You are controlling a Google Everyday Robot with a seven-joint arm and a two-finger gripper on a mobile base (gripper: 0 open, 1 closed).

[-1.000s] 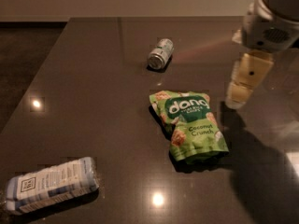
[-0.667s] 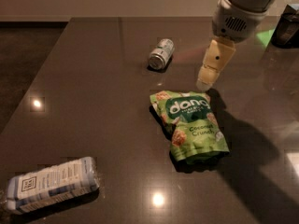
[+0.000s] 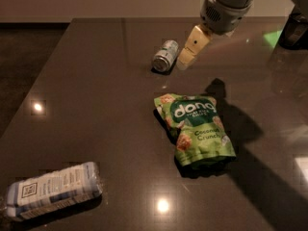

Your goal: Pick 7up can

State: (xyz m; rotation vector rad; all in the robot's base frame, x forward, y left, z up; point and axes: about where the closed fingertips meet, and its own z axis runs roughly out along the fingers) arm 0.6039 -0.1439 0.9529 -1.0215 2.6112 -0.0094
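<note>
The 7up can [image 3: 165, 56] lies on its side on the dark table [image 3: 96, 105], far centre, silver end toward me, green marks on its body. My gripper [image 3: 185, 61] hangs from the arm at the upper right, its cream fingers [image 3: 191, 47] pointing down and left, tips just right of the can and well above the table. It holds nothing.
A green snack bag [image 3: 195, 129] lies flat in the middle right of the table, nearer to me than the can. A white and blue wrapped packet [image 3: 53, 189] lies at the near left. A dark object [image 3: 294, 30] stands at the far right edge.
My gripper has moved left and toward the far side, from right of the snack bag to just beside the can. The can, bag and packet have not moved.
</note>
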